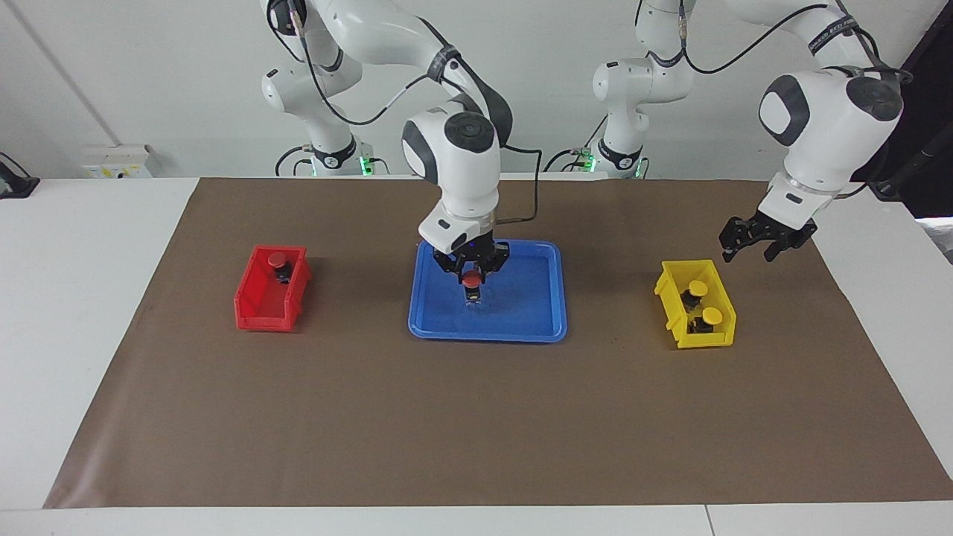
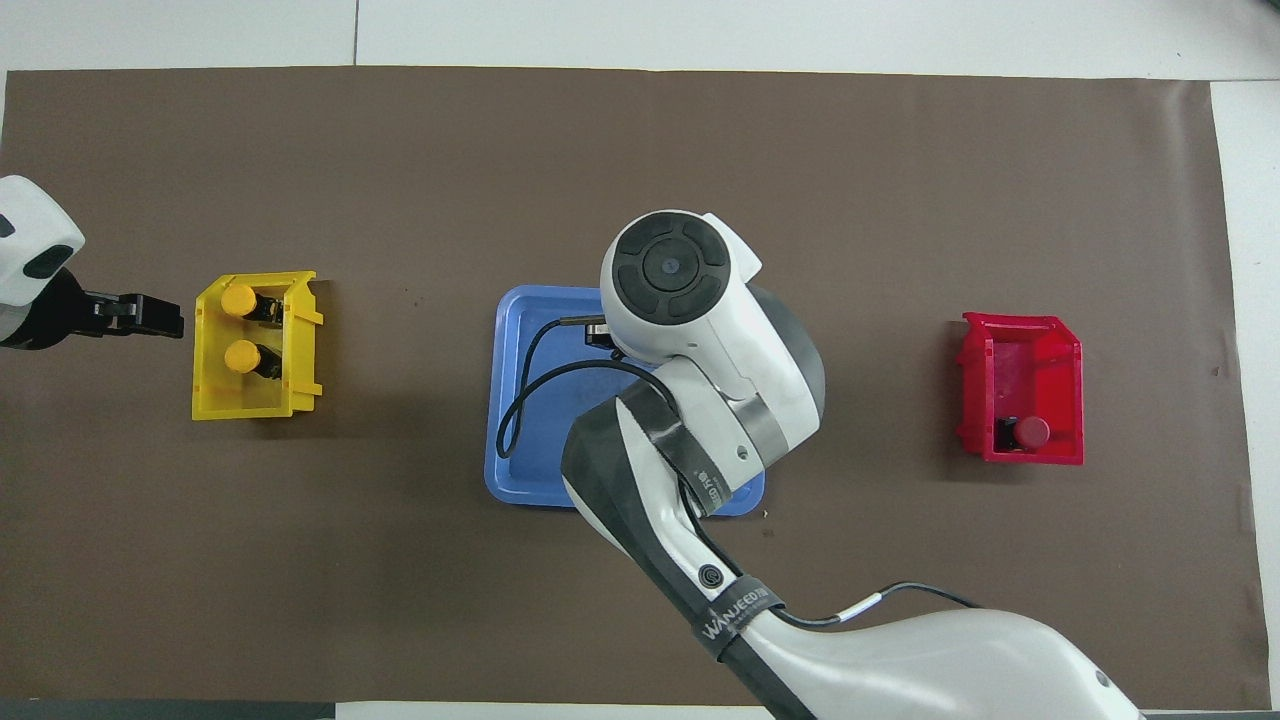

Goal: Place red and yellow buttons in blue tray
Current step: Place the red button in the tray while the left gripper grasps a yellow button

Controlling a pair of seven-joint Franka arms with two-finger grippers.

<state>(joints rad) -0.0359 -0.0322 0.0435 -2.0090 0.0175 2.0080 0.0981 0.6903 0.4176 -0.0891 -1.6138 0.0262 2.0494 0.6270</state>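
Two yellow buttons (image 1: 701,301) sit in the yellow bin (image 1: 696,336) beside the left jaws (image 1: 753,247), spread empty; right jaws (image 1: 471,272) clasp a red button (image 1: 471,281) over the blue tray (image 1: 521,313).

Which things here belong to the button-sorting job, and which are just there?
Job:
- red button held by the right tool over the blue tray
- red button in the red bin
- two yellow buttons in the yellow bin
- left tool, moving

Just there:
- brown mat
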